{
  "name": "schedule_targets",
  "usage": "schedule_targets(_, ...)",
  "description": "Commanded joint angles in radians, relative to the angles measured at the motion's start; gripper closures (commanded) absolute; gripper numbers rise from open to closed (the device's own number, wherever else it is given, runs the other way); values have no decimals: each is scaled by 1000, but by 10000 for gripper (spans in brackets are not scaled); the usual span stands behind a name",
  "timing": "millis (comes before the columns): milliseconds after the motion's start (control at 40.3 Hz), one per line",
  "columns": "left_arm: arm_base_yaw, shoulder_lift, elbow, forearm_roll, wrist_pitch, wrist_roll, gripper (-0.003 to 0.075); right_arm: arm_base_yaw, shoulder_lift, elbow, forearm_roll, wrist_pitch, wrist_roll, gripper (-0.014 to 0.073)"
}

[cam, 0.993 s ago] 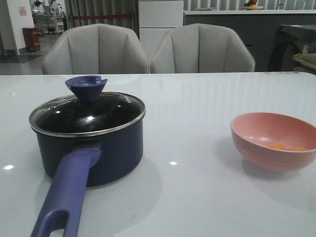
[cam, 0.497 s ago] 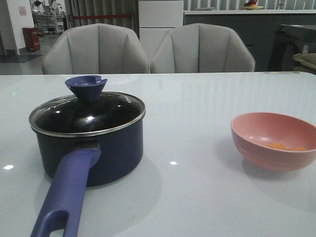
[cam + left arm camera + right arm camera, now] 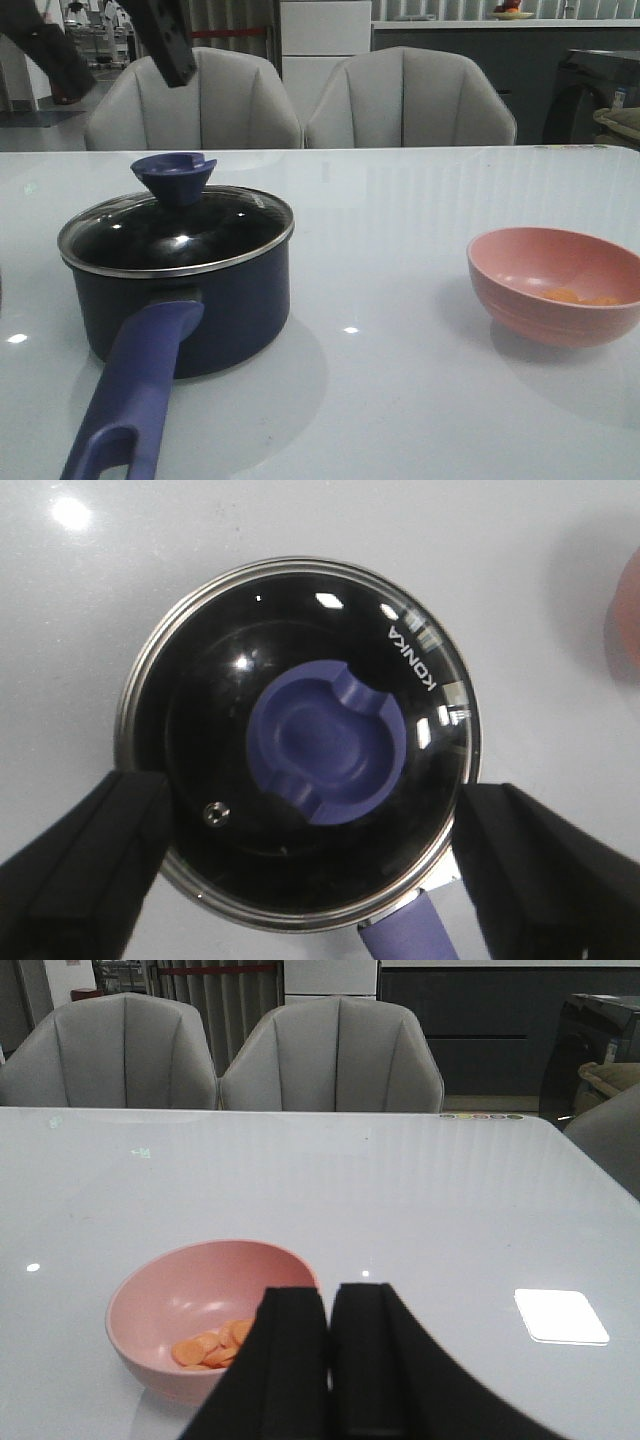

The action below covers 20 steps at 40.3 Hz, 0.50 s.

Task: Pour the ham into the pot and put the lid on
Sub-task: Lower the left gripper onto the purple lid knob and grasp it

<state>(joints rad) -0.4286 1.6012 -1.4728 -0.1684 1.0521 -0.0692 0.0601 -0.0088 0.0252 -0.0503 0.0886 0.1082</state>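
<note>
The pot [image 3: 185, 300] stands nearest, the lid [image 3: 175, 228] seated on its rim. To the pot's right, well apart, a pink bowl [image 3: 555, 285] holds the ham [image 3: 212, 1343]. The left gripper [image 3: 310, 865] hangs above the lid, spread wide, empty. The right gripper [image 3: 330, 1355] is closed, empty, near the bowl.

The table [image 3: 420, 400] is smooth, glossy white, mirroring lamps. The lid [image 3: 300, 750] is clear glass with a polished steel rim, shiny with glints; its knob [image 3: 325, 740], centred between the spread left jaws, looks like matt blue plastic. The pot [image 3: 230, 310] has a dark satin wall and a matt purple-blue handle [image 3: 130, 400]. The bowl [image 3: 200, 1325], just beyond the closed right jaws, is smooth pink with a soft sheen. Both grippers' fingers [image 3: 300, 1370] are matt black.
</note>
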Motion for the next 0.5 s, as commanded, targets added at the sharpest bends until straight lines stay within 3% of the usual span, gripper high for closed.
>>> schedule_targets(0,-23,29,-94,3,30,-10,106,-1,-19,10,-11,-75,0,440)
schedule_targets(199,-35,136,-203,22,142,-10,106,-1,-19,10,-11,-75,0,440)
schedule_targets(472,-35,202,-229,28,155,-10,106,-1,-19,10,-11,-75,0,440)
